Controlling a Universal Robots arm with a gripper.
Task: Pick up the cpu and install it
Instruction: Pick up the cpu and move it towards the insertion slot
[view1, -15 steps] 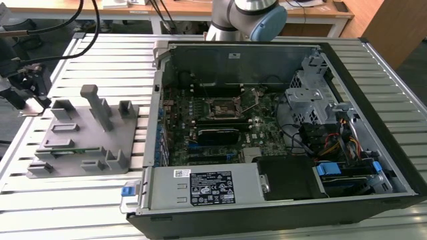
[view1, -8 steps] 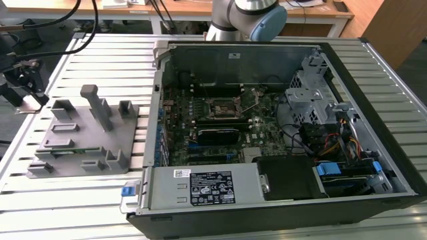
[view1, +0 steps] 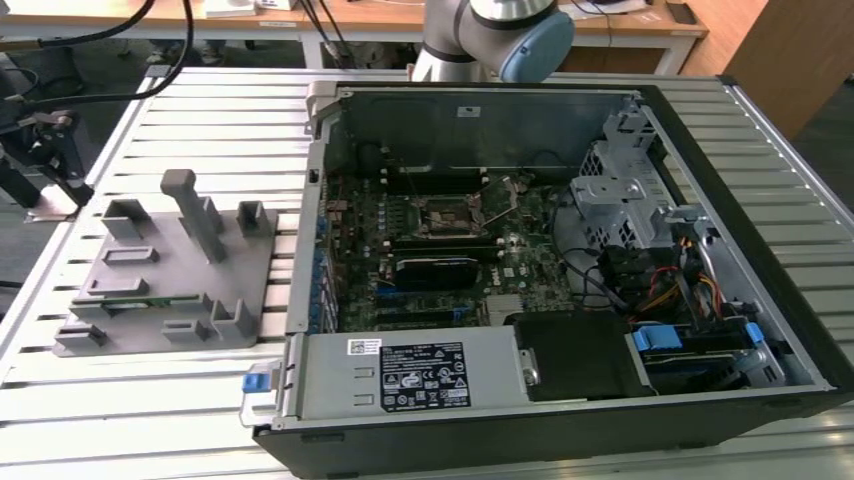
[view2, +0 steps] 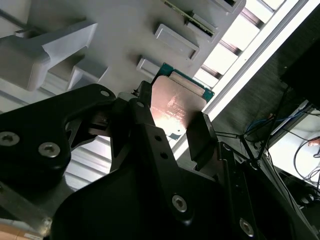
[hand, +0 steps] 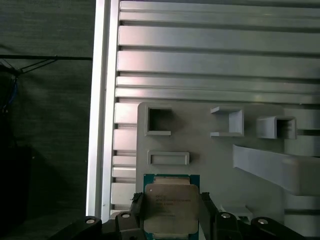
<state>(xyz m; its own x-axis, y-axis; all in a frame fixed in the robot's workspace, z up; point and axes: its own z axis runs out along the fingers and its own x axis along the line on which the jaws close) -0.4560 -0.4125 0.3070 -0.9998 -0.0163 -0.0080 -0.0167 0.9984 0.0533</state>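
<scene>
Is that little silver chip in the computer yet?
Out: the silver-grey square chip is gripped in the black hand, over the grey plastic tray.

Bright even light, warm glare on cpu (view2: 172, 110)

Tool (view2: 172, 114) clamped on cpu (hand: 171, 202), pointing downward

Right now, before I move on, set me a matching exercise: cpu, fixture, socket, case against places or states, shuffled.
1 cpu
2 fixture
3 socket
4 case

A on the motherboard
B lying with its side open
C held in the gripper
D on the table, at the exterior view's left of the case

Pairs: 1-C; 2-D; 3-A; 4-B
</scene>
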